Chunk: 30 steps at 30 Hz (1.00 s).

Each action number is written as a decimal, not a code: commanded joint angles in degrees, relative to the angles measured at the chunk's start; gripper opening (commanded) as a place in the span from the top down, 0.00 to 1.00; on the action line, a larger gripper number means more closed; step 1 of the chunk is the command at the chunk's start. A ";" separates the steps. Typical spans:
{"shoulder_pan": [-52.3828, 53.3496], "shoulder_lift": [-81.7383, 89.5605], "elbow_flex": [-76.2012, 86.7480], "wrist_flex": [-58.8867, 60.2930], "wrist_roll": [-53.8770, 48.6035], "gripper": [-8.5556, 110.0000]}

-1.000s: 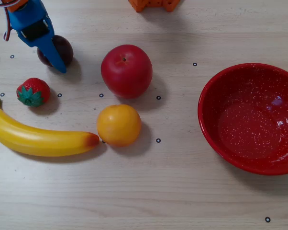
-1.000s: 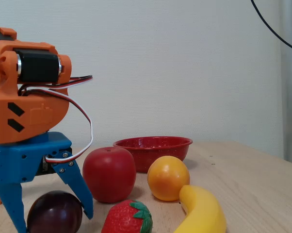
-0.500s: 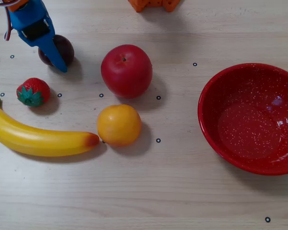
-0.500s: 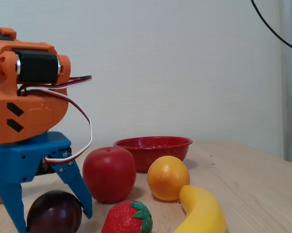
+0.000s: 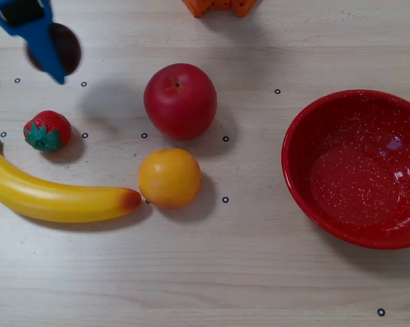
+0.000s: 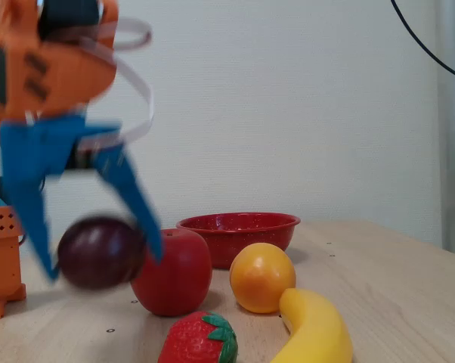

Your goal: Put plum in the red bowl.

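The plum is dark maroon and sits at the far upper left of the overhead view. My gripper has blue fingers closed around it. In the fixed view the gripper holds the plum clear above the table, left of the apple, and both are motion-blurred. The red bowl, speckled white, stands empty at the right edge of the overhead view, far from the gripper. It shows at the back in the fixed view.
A red apple, an orange, a banana and a strawberry lie between the gripper and the bowl. The arm's orange base is at the top edge.
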<state>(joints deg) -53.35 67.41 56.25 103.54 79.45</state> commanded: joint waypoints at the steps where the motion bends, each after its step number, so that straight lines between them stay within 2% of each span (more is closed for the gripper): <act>1: 4.57 8.79 -6.24 5.19 -4.13 0.93; 4: 9.67 11.34 -7.29 4.66 -9.67 0.93; 9: 22.15 17.84 -5.45 1.67 -24.43 0.93; 14: 38.06 26.37 -3.43 0.79 -42.28 0.93; 20: 58.71 36.74 3.52 -7.21 -61.00 0.93; 25: 72.42 41.40 13.62 -17.93 -68.82 0.93; 30: 78.05 40.34 23.64 -34.01 -71.37 0.93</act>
<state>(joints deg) 23.91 104.85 81.47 76.11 9.58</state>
